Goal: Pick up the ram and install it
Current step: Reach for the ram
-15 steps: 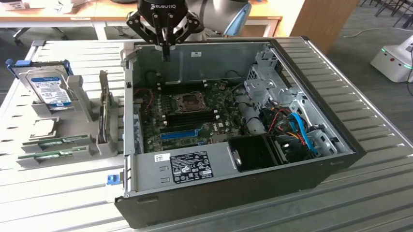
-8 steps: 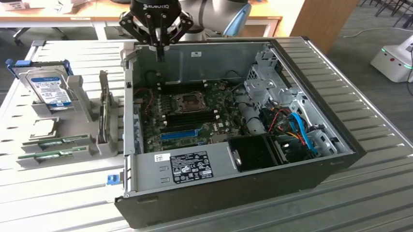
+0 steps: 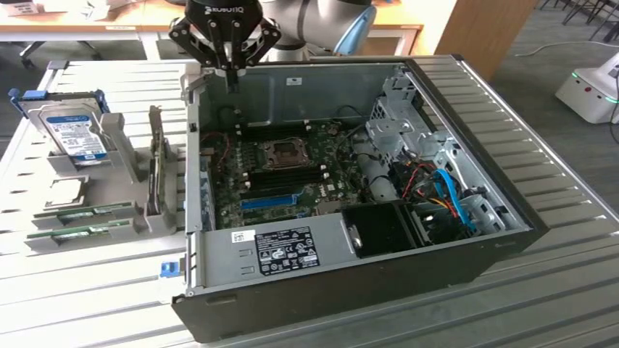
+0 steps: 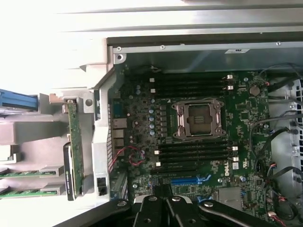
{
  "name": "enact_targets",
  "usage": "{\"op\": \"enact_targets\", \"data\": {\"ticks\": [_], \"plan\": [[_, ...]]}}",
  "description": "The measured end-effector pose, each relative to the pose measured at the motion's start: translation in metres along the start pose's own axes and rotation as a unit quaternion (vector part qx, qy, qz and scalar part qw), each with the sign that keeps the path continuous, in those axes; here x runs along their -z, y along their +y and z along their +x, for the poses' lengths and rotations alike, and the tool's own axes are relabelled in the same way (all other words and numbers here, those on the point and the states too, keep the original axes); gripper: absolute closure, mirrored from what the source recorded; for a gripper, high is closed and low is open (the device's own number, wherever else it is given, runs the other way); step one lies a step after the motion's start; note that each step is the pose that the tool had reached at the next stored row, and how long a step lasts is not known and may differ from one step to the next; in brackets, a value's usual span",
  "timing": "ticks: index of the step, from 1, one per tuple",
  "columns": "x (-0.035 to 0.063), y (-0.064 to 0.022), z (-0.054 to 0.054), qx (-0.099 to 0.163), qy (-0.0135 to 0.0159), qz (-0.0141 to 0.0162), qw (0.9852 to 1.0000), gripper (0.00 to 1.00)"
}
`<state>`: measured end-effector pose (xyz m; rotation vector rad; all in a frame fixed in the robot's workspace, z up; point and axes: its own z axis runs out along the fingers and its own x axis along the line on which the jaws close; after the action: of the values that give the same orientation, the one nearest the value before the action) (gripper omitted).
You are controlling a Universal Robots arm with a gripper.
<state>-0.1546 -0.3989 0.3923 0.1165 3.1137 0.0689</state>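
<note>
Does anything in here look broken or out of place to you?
Nothing looks damaged or spilled. The computer case lies open on its side, its memory slots empty; the ram sticks sit outside in the gray holder.

A: How many of each do you count?
B: You've got two ram sticks [image 3: 85,212] [image 3: 77,233], at eight o'clock from the one computer case [image 3: 387,290] in the exterior view.
A: And besides?
B: You have one hard drive [image 3: 80,134] at ten o'clock, one upright card [image 3: 155,163], one CPU socket [image 3: 286,152], one blue slot [image 3: 268,201].
</note>
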Motion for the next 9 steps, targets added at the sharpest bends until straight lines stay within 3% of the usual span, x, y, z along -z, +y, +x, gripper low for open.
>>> {"op": "enact_targets", "data": {"ticks": [9], "plan": [[0.0002,-0.0008,0.011,0.000,0.0000,0.0000,1.0000,0.89]]}}
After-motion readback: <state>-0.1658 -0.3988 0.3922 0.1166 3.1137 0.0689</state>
